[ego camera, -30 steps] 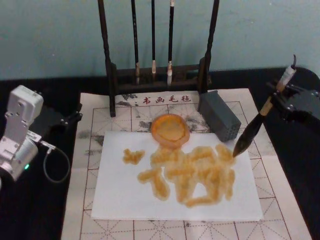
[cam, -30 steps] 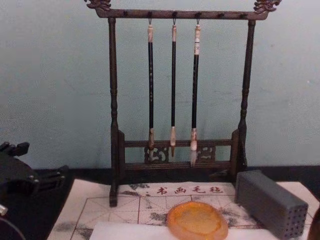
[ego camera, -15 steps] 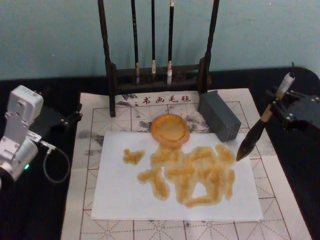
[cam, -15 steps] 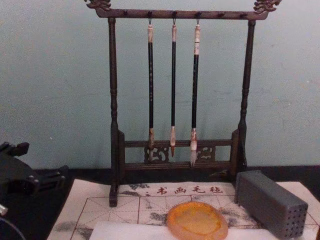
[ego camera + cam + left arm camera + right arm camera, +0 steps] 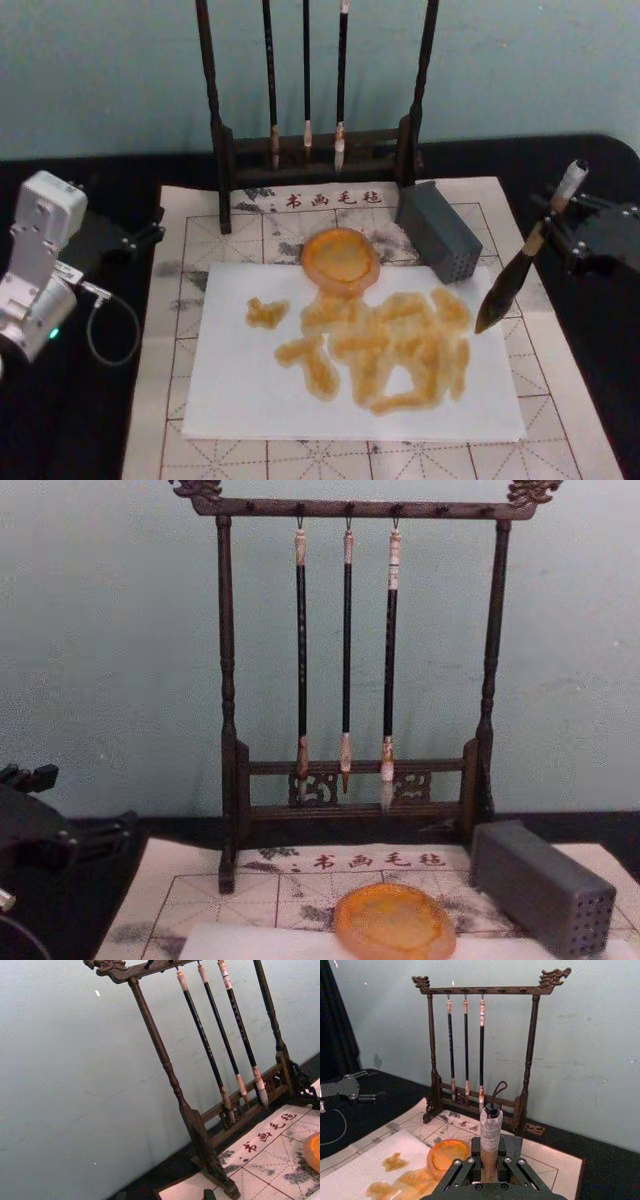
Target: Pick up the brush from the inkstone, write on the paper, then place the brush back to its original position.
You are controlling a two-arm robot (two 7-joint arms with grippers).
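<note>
My right gripper point(image 5: 548, 232) is shut on the brush point(image 5: 515, 275) at the right side of the table. The brush tilts, with its white end cap up and back and its dark bristle tip over the right edge of the white paper point(image 5: 240, 390). Orange-brown strokes point(image 5: 385, 345) cover the middle of the paper. The round orange inkstone point(image 5: 340, 258) sits at the paper's far edge with nothing on it. In the right wrist view the brush point(image 5: 491, 1130) stands in that gripper point(image 5: 490, 1166), with the inkstone point(image 5: 449, 1156) beyond. The chest view shows the inkstone point(image 5: 393, 922).
A dark wooden rack point(image 5: 315, 150) with three thin hanging brushes stands at the back. A grey block with small holes point(image 5: 438, 232) lies right of the inkstone. A gridded felt mat point(image 5: 180, 230) lies under the paper. My left arm point(image 5: 40, 260) is parked far left.
The right gripper has carried the brush to the right and toward the front. Its tip has left the last stroke and now hangs at the paper's right edge. The left arm has not moved.
</note>
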